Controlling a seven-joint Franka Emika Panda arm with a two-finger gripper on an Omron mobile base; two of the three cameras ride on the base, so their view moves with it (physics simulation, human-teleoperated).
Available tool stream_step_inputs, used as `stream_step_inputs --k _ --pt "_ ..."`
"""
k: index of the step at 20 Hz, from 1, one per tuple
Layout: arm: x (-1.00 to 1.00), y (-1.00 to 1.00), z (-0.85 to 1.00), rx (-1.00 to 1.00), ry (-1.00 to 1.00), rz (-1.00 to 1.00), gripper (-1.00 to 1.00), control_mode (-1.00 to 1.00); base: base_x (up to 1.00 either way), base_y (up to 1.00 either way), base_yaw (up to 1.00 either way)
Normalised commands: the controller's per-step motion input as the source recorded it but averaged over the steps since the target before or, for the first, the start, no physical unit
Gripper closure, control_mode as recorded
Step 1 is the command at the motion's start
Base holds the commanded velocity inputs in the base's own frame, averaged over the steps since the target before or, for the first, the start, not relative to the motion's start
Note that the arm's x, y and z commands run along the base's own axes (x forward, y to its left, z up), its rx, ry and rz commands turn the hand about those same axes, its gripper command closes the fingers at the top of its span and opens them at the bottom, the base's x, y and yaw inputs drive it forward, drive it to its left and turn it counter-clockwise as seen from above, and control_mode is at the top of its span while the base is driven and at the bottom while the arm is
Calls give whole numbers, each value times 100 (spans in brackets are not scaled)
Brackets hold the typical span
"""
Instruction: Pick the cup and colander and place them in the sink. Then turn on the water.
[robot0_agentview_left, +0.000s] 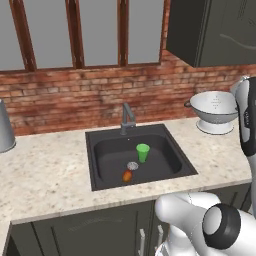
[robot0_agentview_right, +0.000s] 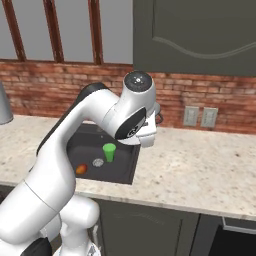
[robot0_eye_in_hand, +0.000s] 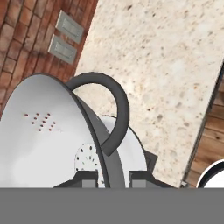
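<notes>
The white-grey perforated colander (robot0_agentview_left: 215, 111) stands on the counter to the right of the sink (robot0_agentview_left: 107, 155), with the arm's white forearm just beside it. In the hand view the colander (robot0_eye_in_hand: 48, 140) is very close, and its dark rim runs down between the two finger tips. My gripper (robot0_eye_in_hand: 113, 177) is open around that rim, beside the dark loop handle (robot0_eye_in_hand: 118, 105). The bright-green cup (robot0_agentview_left: 143, 152) stands upright in the basin near the round drain (robot0_agentview_left: 132, 165). In the right base view the cup (robot0_agentview_right: 109, 152) shows in the sink (robot0_agentview_right: 125, 167). No water runs from the faucet (robot0_agentview_left: 127, 118).
A small orange thing (robot0_agentview_left: 127, 175) lies in the basin by the drain. A large grey metal cylinder (robot0_agentview_left: 4, 127) stands at the far left of the counter. A dark wall cabinet (robot0_agentview_left: 215, 30) hangs above the colander. Wall outlets (robot0_agentview_right: 200, 116) sit on the brick behind it.
</notes>
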Motion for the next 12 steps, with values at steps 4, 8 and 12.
stream_step_inputs --k 4,8,12 --pt "0 0 0 0 0 0 100 100 31 0 3" --pt "0 0 0 0 0 0 100 100 31 0 3" --pt "0 0 0 0 0 0 100 100 6 0 2"
